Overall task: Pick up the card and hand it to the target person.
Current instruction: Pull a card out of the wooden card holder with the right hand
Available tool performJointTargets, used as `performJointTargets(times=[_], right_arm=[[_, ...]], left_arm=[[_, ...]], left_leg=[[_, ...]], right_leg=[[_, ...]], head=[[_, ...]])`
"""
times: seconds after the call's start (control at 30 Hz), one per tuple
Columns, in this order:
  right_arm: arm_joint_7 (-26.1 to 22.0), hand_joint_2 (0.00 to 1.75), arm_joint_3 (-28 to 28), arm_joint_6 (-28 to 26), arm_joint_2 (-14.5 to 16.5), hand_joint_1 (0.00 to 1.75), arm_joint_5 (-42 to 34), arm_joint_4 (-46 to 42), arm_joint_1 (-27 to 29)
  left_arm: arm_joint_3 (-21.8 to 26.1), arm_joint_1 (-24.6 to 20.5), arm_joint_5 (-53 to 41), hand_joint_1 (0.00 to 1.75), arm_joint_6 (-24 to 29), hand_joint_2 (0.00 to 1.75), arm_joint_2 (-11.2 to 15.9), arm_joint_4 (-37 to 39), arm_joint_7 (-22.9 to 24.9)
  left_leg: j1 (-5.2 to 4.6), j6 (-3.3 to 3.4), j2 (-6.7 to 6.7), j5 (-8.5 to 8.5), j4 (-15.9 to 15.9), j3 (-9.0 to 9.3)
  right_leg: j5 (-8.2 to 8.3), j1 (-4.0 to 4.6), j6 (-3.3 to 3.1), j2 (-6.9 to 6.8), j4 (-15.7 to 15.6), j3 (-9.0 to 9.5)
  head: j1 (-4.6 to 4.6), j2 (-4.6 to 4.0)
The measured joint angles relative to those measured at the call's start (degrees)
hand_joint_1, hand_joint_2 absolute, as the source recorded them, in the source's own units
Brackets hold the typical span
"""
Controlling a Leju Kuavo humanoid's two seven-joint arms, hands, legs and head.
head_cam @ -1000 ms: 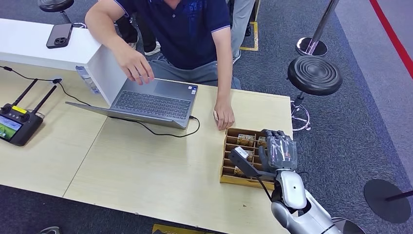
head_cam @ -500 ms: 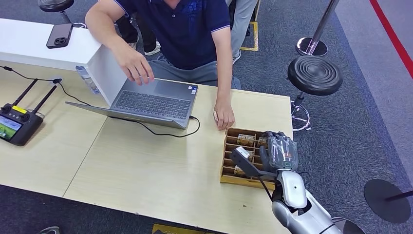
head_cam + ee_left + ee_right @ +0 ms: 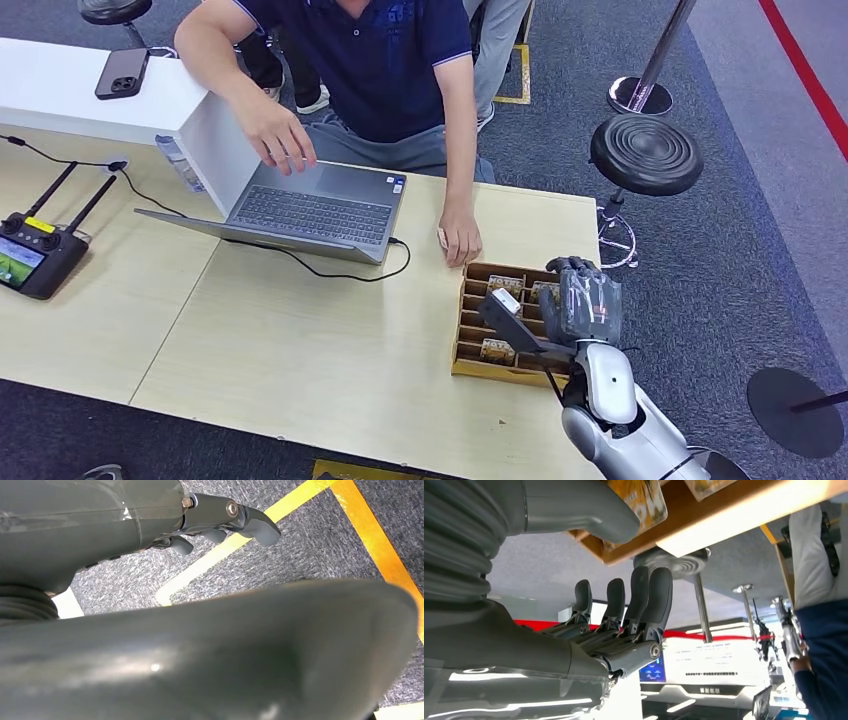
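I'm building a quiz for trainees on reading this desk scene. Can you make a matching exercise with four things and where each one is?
Things:
1. black smartphone
2. black remote controller with two antennas
3. open grey laptop
4. robot's right hand

Places:
A. at the far left edge of the light wooden table
B. over the right side of the wooden slotted card box
C. on top of the white box
D. on the table in front of the seated person in a dark blue shirt

Pairs: 1-C, 2-A, 3-D, 4-B
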Motion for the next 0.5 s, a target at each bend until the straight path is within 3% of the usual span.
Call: performJointTargets(times=[0.5], right_arm=[[0.1, 1.75, -0.5, -0.2, -0.8, 0.93, 0.3, -3.4, 0.0]], left_arm=[[0.0, 0.0, 0.0, 0.00, 0.0, 0.00, 0.0, 0.0, 0.0]], left_leg=[[0.00, 0.00, 0.00, 0.00, 0.0, 0.00]], right_leg=[[0.00, 0.00, 0.00, 0.00, 0.0, 0.00]], head=[[0.00, 0.00]])
